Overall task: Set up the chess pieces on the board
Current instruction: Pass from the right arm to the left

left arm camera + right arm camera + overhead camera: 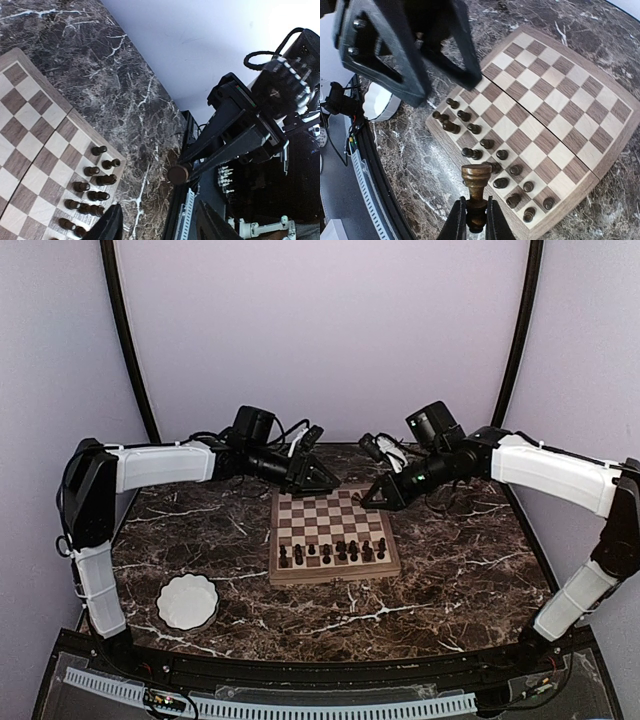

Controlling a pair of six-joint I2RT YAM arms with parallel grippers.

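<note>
Marble, dark brown with white veins, makes up the tabletop (450,570), and sitting in the middle of it is the square wooden chessboard with tan and dark brown checks (335,577). The small dark chess pieces (340,552) stand upright along the board's near edge. One row runs right across, and the second row runs right across too. The far rows of the board show bare squares.

Over on the right, the right hand (476,205) hangs above the tabletop just off the far-right corner of the board. It is clamped tight on a brown turned-wood chess piece (476,187). The fingers pinch its head end, and its wide flat base points out past the fingertips, toward the board.

Now the left side. The left hand (320,480) hovers over the middle of the board's far edge, facing the right hand, and the two are apart. From its own wrist camera, the black fingers (111,225) stand spread with nothing between them, so that hand is empty.

Down at the near-left of the tabletop sits a white scalloped bowl (188,601), well apart from the board.
</note>
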